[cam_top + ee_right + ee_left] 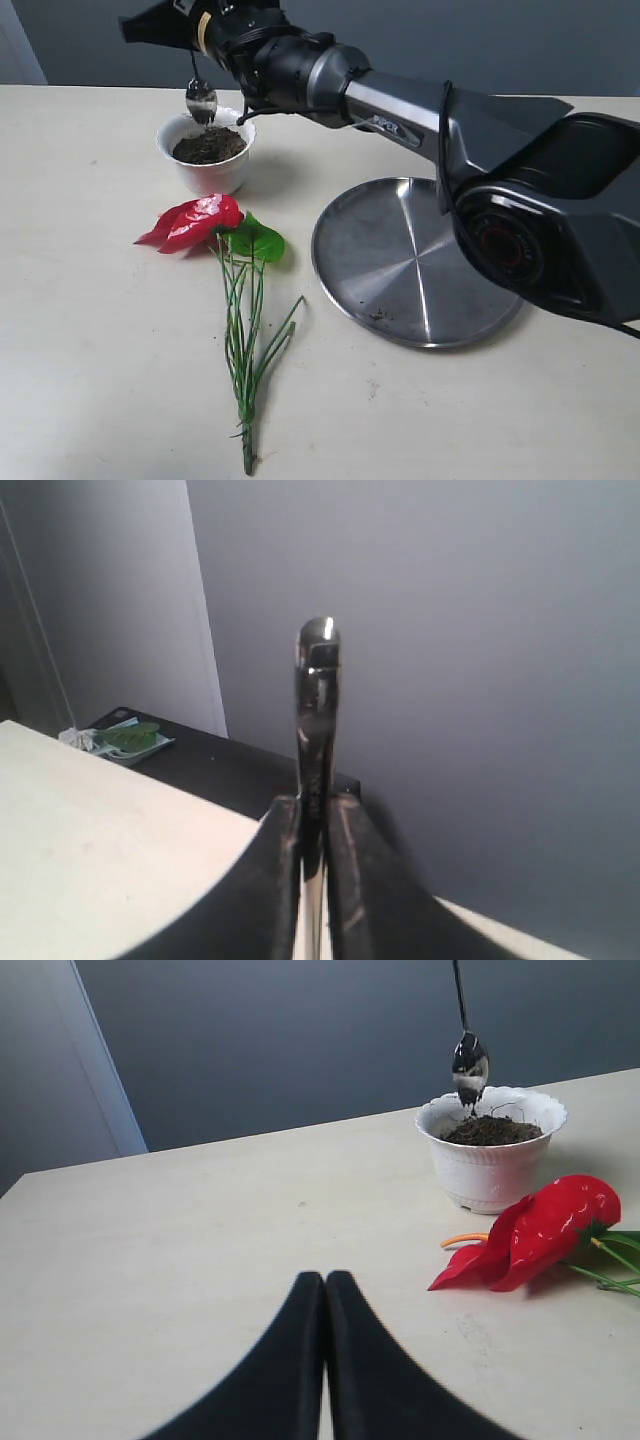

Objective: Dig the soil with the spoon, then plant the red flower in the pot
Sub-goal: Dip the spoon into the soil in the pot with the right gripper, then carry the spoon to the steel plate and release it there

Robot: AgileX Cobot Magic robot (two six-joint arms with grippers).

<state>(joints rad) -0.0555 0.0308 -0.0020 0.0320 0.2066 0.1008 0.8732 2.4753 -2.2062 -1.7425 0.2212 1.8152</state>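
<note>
The white pot [210,178] stands at the far left of the table, filled with dark soil [208,146]. My right gripper [192,48] hangs over it, shut on the handle of the spoon [201,100], whose dirty bowl points down just above the soil. In the right wrist view the handle [317,680] sticks out between the fingers of the right gripper [314,802]. The red flower [195,222] lies flat in front of the pot, stems toward the near edge. The left wrist view shows the left gripper [325,1278] shut and empty above the table, facing the pot [490,1175], spoon [469,1060] and flower [550,1230].
A large round steel plate [400,260] with a few crumbs of dirt lies right of the flower, under my right arm. Beyond the table's far edge a dark low surface holds a green item [125,738]. A grey wall stands behind.
</note>
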